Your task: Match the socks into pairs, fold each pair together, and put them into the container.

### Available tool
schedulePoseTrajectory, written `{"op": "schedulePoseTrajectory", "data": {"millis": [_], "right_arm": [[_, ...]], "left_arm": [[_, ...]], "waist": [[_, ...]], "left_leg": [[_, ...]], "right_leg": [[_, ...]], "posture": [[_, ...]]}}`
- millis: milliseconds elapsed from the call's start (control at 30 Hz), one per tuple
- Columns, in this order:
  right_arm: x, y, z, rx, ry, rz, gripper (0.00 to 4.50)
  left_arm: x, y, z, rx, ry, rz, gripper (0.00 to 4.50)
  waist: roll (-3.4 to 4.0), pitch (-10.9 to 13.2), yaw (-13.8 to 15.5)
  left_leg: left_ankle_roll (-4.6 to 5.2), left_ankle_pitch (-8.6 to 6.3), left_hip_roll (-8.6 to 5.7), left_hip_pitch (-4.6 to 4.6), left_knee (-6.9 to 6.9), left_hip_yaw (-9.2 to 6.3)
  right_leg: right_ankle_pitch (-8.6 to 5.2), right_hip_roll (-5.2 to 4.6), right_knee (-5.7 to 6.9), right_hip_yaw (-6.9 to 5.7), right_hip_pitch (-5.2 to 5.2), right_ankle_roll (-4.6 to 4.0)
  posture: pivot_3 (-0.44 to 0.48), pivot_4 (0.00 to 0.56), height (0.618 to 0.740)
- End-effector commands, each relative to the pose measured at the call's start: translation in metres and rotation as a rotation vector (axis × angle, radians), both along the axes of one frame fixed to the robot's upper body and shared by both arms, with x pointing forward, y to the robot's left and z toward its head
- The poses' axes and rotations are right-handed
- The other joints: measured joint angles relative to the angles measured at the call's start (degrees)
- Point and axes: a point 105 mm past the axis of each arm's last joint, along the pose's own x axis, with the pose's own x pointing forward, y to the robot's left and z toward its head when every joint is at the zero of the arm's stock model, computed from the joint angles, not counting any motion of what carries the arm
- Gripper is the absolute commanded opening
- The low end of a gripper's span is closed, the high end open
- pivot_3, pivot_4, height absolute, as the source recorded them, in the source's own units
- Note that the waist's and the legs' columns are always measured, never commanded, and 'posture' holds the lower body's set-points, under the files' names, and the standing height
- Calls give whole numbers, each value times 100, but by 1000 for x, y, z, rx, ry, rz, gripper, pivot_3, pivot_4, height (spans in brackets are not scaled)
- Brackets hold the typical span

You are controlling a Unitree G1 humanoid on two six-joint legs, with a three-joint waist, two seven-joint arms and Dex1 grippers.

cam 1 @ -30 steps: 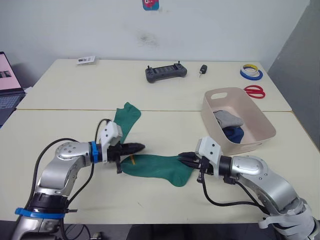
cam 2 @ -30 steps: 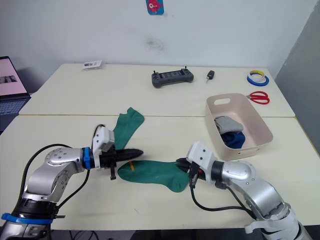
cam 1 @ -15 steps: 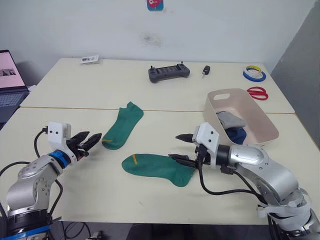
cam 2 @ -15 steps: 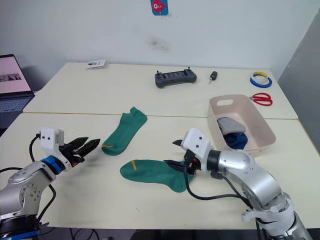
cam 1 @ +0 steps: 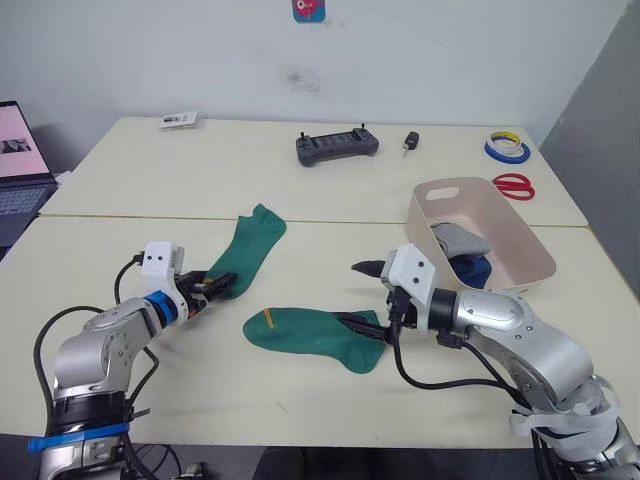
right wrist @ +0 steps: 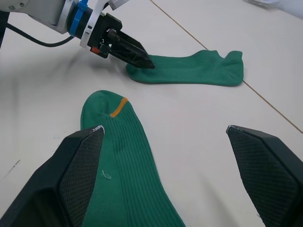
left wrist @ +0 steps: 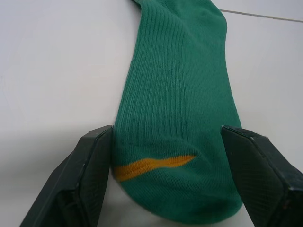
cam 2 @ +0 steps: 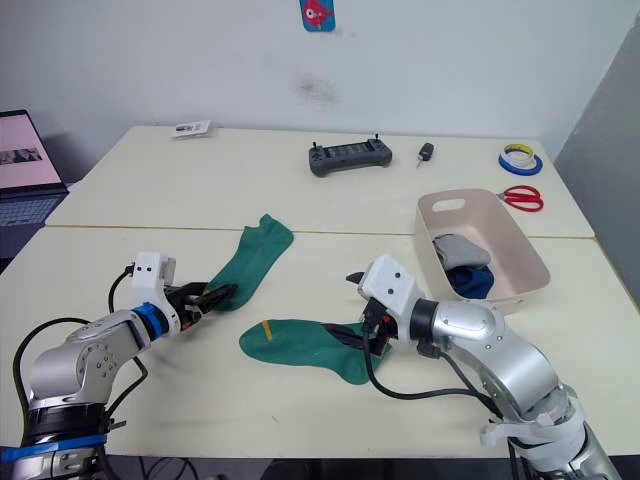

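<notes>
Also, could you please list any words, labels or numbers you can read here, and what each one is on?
None can be read.
Card at the table's far edge: dark print, too small to read.
Wall sticker: a red and blue picture, no legible words.
Laptop screen: marks too blurred to read.

Cream rectangular table (cam 1: pixel 150 180), seam line across the middle. Dark grey handheld controller with two short antennas (cam 1: pixel 337 145) at the far middle; small black key fob (cam 1: pixel 407 140) just beside it. Two tape rolls, yellow and blue (cam 1: pixel 502 147), stacked at the far right corner; red-handled scissors (cam 1: pixel 511 184) near them. Small white printed card (cam 1: pixel 178 120) far left. Open laptop with pinkish screen (cam 1: pixel 18 160) at left edge. Red-blue sticker (cam 1: pixel 304 10) on white wall.
</notes>
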Motion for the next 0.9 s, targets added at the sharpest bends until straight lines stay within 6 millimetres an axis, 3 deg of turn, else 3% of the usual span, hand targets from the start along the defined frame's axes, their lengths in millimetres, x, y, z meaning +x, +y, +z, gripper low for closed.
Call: {"op": "schedulePoseTrajectory", "data": {"millis": [33, 400, 600, 733, 900], "right_arm": [[-5, 2, 12, 17, -59, 9, 4500], [-5, 4, 13, 24, -56, 22, 4500], [-5, 4, 11, 20, -49, 27, 4500], [-6, 4, 10, 18, -45, 32, 4500], [-6, 3, 9, 9, -41, 36, 4500]], "left_arm": [[-7, 0, -14, 10, 91, -18, 3129], [-15, 11, -15, 51, 147, -71, 31], [-26, 7, 1, 57, 174, -283, 31], [-19, 7, 24, 20, 135, -338, 31], [-3, -14, 59, -54, 59, -432, 31]], "waist": [[0, 0, -5], [1, 0, -8], [3, 2, -18], [1, 4, -15], [-4, 6, -3]], "left_leg": [[0, 0, 1, 0, 0, 0], [0, 0, 1, 1, -1, 2], [0, 0, 1, 1, -5, 3], [0, 0, 1, -3, -4, 3], [0, 0, -1, -11, -1, 1]], "right_leg": [[0, 0, 0, -1, 0, 0], [0, 0, -1, 2, -1, 0], [0, 1, -2, 3, -5, 0], [0, 2, -1, 0, -7, 0], [0, 2, -3, -5, -9, 0]], "posture": [[0, 150, 740], [0, 150, 740], [0, 150, 740], [0, 150, 740], [0, 150, 740]]}}
